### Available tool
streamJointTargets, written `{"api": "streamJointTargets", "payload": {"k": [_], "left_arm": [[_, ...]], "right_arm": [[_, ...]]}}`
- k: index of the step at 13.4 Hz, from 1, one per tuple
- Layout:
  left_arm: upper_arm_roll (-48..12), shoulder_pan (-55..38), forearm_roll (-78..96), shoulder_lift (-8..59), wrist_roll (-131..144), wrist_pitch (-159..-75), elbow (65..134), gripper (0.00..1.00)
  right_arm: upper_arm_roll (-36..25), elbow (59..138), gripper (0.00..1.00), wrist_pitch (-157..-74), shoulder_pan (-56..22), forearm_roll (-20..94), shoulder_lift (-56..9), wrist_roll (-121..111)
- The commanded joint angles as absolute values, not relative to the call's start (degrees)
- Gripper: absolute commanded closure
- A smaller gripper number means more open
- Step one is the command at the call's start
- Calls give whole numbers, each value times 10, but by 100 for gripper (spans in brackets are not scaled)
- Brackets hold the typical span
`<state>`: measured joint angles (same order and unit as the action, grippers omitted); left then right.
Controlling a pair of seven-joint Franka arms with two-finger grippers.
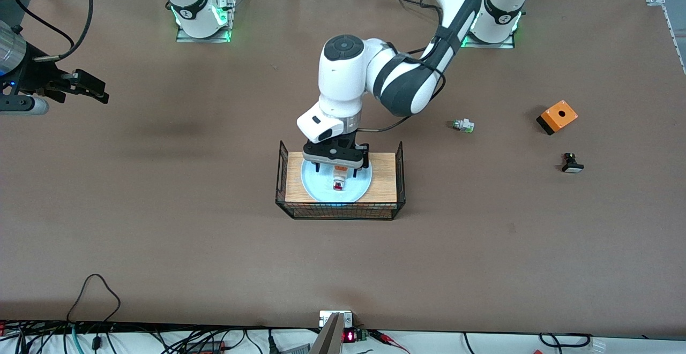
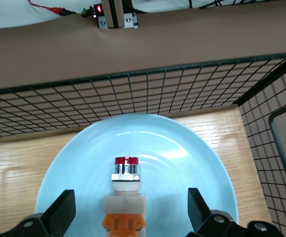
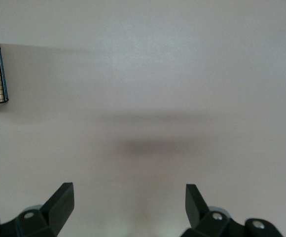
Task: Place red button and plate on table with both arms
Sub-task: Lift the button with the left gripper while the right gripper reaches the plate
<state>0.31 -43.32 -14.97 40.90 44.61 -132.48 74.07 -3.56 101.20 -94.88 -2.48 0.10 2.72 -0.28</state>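
A small wooden board in a black wire frame [image 1: 340, 212] sits mid-table, carrying a round, shallow light blue plate [image 1: 360, 187]. On the plate lies the red button [image 1: 338, 183], a tiny white block with an orange band and red cap. The left gripper [image 1: 336, 167] hangs directly over it, fingers [image 2: 60, 210] spread wide on either side, gripping nothing. Over the wide brown matte table [image 1: 161, 236] at the right arm's end, the right gripper [image 1: 99, 92] waits, fingers [image 3: 60, 199] wide open and empty.
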Motion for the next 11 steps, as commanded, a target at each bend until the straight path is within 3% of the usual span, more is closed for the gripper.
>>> {"api": "streamJointTargets", "payload": {"k": [1, 2, 3, 6, 8, 11], "left_arm": [[10, -445, -162, 420, 457, -1330, 741, 0], [10, -445, -162, 421, 457, -1330, 742, 0], [10, -445, -162, 421, 457, -1330, 743, 7], [10, -444, -159, 421, 459, -1327, 751, 53], [10, -442, -159, 419, 458, -1325, 756, 76], [10, -439, -158, 390, 456, -1303, 755, 81]], "right_arm": [[-35, 1000, 0, -947, -21, 2, 21, 4], [-35, 992, 0, -947, -21, 2, 13, 2], [-35, 991, 0, -946, -23, 2, 12, 3], [-34, 990, 0, -946, -24, 3, 12, 4], [-34, 990, 0, -943, -26, 3, 13, 4], [-33, 990, 0, -942, -29, 3, 13, 3]]}}
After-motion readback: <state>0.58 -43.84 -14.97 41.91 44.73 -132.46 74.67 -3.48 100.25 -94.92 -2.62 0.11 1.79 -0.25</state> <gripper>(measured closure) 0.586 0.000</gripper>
